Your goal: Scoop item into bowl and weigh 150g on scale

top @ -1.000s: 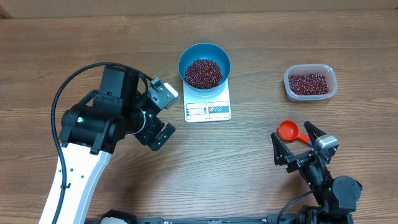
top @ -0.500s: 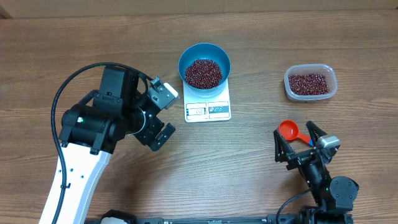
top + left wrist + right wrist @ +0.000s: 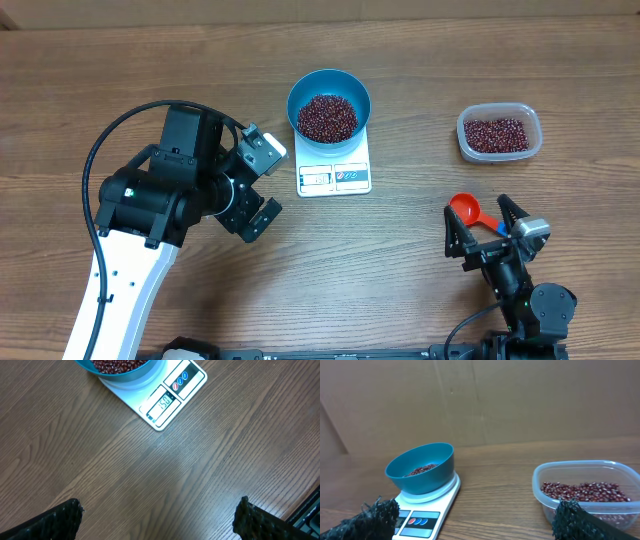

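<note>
On my left, the left gripper (image 3: pixel 266 185) hangs over bare desk (image 3: pixel 400 270), just left of the scale, with its fingers spread wide and nothing between them. Its wrist camera looks straight down on wood grain, and the two dark fingertips (image 3: pixel 60 520) sit at the bottom corners of the view, far apart.

Moving right, the scale (image 3: pixel 336 177) lies flat in the middle of the desk, its display edge toward me. The blue bowl (image 3: pixel 295 96) stands upright on its platform, covering most of the far part. The beans (image 3: pixel 326 118) form a dark heap in the bowl's bottom, well below the rim. In the left wrist view the display is lit and the digits look like 150, though they are small and I would not swear to them.

Further right and nearer to me, the orange-red scoop (image 3: pixel 463 209) lies on the desk, its cup toward the scale and its handle running back to the right. From overhead it falls between the fingers of the right gripper (image 3: pixel 476 215), which stands fully spread and is not pinching it. Whether a finger touches the scoop I cannot tell. The right wrist camera looks across the desk at the bowl on the scale.

At the far right, the clear plastic container (image 3: pixel 460 138) sits apart from the scale, with more beans across its bottom.
</note>
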### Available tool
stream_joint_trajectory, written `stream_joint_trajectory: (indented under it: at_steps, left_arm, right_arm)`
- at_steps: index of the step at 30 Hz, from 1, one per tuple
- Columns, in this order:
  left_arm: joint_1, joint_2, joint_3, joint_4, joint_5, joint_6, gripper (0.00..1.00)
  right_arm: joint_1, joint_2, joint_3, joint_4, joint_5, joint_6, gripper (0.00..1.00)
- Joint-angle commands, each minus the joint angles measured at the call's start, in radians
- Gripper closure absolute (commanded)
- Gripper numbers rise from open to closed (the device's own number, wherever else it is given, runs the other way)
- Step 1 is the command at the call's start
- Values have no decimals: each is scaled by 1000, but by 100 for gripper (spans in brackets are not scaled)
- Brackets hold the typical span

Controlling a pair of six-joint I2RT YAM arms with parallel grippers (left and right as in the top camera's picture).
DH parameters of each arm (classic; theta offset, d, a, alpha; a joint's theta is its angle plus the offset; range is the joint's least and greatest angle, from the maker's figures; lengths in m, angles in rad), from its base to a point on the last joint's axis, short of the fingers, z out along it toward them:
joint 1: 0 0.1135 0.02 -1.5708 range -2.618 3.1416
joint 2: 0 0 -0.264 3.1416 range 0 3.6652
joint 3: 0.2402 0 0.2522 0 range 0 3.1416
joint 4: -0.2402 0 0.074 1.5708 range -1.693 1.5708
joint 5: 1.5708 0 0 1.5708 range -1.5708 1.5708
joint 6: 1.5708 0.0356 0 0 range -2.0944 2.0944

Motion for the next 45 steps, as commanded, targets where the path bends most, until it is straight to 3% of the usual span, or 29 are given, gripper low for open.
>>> stream_joint_trajectory:
  at_steps: [1,45]
  left_arm:
    - [4,4,2,0,19,-10,0]
    - [4,4,2,0,19,-10,0]
  right_arm:
    - [4,-13,-11,0,76,57,0]
    - [4,-12,-10,-2,110,68,0]
